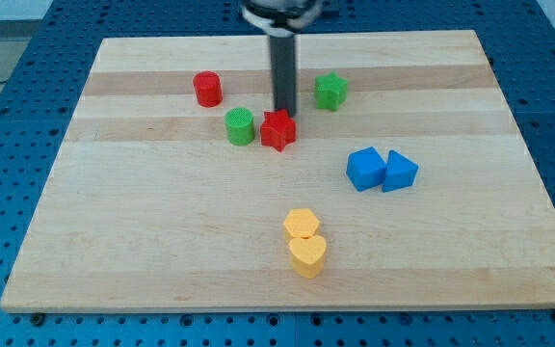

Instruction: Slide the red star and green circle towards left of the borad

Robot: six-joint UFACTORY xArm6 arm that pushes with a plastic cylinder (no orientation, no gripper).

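The red star (277, 130) lies just above the board's middle. The green circle (240, 126) stands a short way to its left, a small gap between them. My tip (284, 112) comes down from the view's top and rests at the red star's upper right edge, touching it or nearly so. The rod hides a little of the board behind the star.
A red cylinder (207, 89) stands up and left of the green circle. A green star (330, 91) lies to the right of my rod. Two blue blocks (381, 170) sit together at right. A yellow hexagon (302, 225) and yellow heart (307, 255) sit low on the wooden board (114, 241).
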